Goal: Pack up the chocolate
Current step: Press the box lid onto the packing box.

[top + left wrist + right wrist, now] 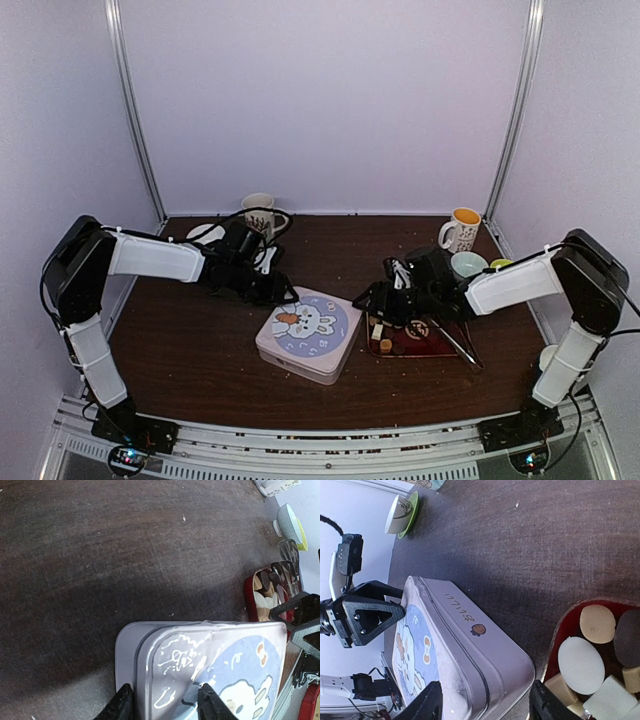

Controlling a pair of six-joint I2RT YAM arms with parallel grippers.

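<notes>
Nearest you sits the square lilac tin with the cartoon rabbit on its lid (308,335). The lid is still on, so by my reading nothing is packed yet and you are only at the opening stage.

Just to its right is the small red tray (559,630), holding the chocolate (580,665). You can see pale ovals, a tan round, a dark round and cream cubes, all in the tray. The long metal tongs (455,342) lie across the tray's right side.

Your right gripper (485,702) straddles the tin's corner beside the tray, jaws spread wide. Your left gripper (164,697) straddles the far-left edge, one finger outside the wall and one over the lid. Neither wrist view shows contact, so I cannot tell whether either one actually pinches the tin.

Further back stand a teal bowl (468,264), a yellow-lined mug (462,230) and a white mug (258,212).

The tin's inside is hidden. From above, the right gripper covers part of the tray, so you cannot count the pieces.
</notes>
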